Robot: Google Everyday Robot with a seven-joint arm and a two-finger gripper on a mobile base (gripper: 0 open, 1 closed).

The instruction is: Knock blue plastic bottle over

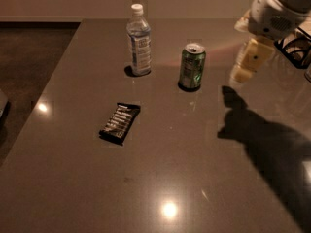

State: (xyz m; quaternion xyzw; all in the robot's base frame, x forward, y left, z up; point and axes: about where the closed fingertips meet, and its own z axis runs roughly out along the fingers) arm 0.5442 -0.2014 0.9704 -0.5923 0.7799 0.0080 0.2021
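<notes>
My gripper hangs at the upper right over the worktop (how far open it is I cannot tell), and the upright bottle stands well to its left, upper middle, with the can between us.

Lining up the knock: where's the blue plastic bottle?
In the camera view the blue plastic bottle stands upright far back on the table, left of the green can; the hand hovers right of the can.
</notes>
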